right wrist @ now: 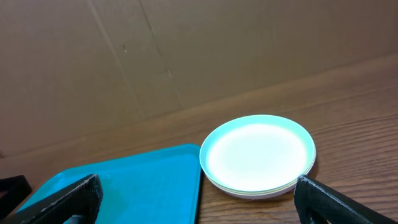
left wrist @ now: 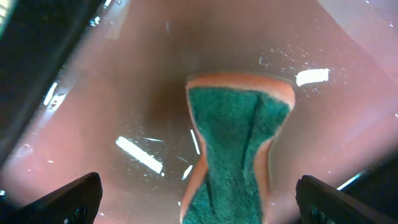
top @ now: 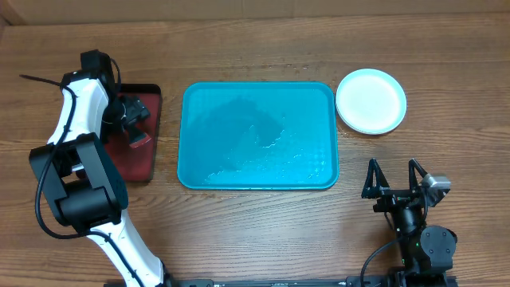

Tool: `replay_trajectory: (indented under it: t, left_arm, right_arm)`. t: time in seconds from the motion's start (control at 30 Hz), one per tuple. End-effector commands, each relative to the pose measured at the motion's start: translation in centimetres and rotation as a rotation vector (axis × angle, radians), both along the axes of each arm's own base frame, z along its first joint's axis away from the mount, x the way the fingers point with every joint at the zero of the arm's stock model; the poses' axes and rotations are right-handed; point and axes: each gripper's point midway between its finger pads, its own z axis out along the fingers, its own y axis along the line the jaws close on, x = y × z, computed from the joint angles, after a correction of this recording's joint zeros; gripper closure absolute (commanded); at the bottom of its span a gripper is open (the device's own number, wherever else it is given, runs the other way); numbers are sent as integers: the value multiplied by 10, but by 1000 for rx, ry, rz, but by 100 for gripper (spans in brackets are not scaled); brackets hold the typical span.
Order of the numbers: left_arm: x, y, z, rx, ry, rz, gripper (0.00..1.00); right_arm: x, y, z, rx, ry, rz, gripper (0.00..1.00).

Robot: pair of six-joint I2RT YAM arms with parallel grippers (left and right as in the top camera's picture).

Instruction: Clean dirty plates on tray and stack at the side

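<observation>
Plates (top: 370, 101) stacked beside the teal tray (top: 259, 135)

They sit in one pile on the counter (top: 255, 231), just off the teal tray's far right corner. The left tool (top: 134, 121) hangs open above a green sponge (left wrist: 236, 143) in a dark red tray (top: 139, 163). The right tool (top: 392, 166) is open, near the counter's front edge

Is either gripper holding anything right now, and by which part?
Nothing is held. The left gripper is open around the sponge on the dark red tray, not touching it; the right gripper is open, empty.
</observation>
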Motion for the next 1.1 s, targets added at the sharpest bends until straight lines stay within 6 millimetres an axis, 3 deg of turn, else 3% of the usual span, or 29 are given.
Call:
replay_trajectory:
  t: [0.0, 0.2, 0.53, 0.67, 0.77, 0.87, 1.07]
  left_arm:
    - [6, 8, 13, 48, -26, 5, 0]
    - [9, -5, 53, 76, -94, -45, 0]
    - [-31, -36, 129, 69, -155, -105, 0]
    - [-50, -68, 167, 101, -288, -219, 0]
    - [-67, -85, 174, 114, -347, -286, 0]
    - [-85, -97, 168, 125, -384, -345, 0]
    - [-134, -100, 150, 149, -451, -376, 0]
  right_arm:
    - [0, -3, -1, -10, -10, -16, 0]
    - [0, -3, -1, -10, -10, -16, 0]
    - [0, -3, -1, -10, -10, -16, 0]
    - [0, -3, -1, -10, -10, -16, 0]
    - [0, -3, -1, -10, -10, -16, 0]
    - [0, -3, -1, -10, -10, -16, 0]
    - [0, -3, -1, -10, -10, -16, 0]
